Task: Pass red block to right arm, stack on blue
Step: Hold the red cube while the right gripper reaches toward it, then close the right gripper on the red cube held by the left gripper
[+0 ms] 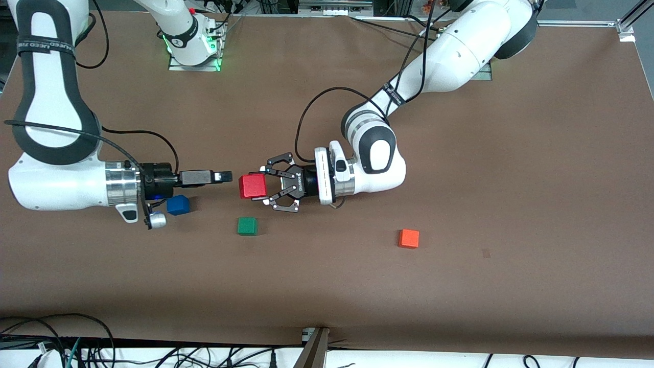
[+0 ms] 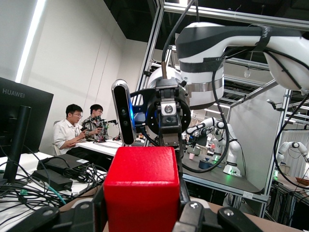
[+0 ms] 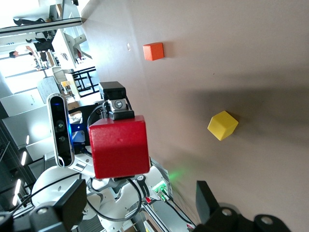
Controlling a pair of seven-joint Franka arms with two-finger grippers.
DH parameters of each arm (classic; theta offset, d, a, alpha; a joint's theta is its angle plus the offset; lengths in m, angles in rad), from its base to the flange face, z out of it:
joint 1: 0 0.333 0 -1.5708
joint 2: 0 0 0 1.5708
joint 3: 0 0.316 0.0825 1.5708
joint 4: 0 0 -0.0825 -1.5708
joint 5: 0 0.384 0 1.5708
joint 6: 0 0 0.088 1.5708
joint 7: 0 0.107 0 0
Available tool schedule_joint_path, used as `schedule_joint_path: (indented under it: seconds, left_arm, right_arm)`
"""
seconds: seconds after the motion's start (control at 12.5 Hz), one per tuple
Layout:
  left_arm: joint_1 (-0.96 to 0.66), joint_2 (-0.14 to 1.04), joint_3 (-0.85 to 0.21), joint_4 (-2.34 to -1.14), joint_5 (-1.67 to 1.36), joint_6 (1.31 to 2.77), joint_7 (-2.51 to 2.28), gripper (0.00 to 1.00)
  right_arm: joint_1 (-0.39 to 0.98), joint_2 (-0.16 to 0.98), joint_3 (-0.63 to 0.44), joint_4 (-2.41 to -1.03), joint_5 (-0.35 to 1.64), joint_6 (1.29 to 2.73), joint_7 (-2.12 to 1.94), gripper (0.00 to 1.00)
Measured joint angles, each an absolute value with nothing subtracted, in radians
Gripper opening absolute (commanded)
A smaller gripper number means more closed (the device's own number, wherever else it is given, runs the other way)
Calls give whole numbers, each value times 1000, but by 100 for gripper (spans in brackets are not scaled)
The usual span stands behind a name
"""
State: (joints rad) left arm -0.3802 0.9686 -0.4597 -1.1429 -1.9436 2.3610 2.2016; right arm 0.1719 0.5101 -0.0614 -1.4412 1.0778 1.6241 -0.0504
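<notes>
My left gripper [image 1: 259, 186], the black claw-like one, is shut on the red block [image 1: 252, 186] and holds it level above the table's middle. The block fills the left wrist view [image 2: 142, 191] between the pads. My right gripper [image 1: 228, 177], slim and black, points straight at the block with a small gap between them; it is open and empty. In the right wrist view the red block [image 3: 119, 146] hangs ahead of the spread fingers [image 3: 72, 203]. The blue cube [image 1: 178, 205] lies on the table under my right wrist.
A green cube [image 1: 247, 226] lies nearer the front camera than the red block. An orange cube [image 1: 409, 238] lies toward the left arm's end. A yellow cube [image 3: 222, 125] shows on the table only in the right wrist view.
</notes>
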Motion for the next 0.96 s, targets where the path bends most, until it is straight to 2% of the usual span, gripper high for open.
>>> schedule_joint_path:
  seconds: [0.96]
  left_arm:
    - [-381,968,-460,-1143,-1947,2365,2202,0]
  right_arm:
    - [216,522,-61,-1441,1078,1694,-41,100]
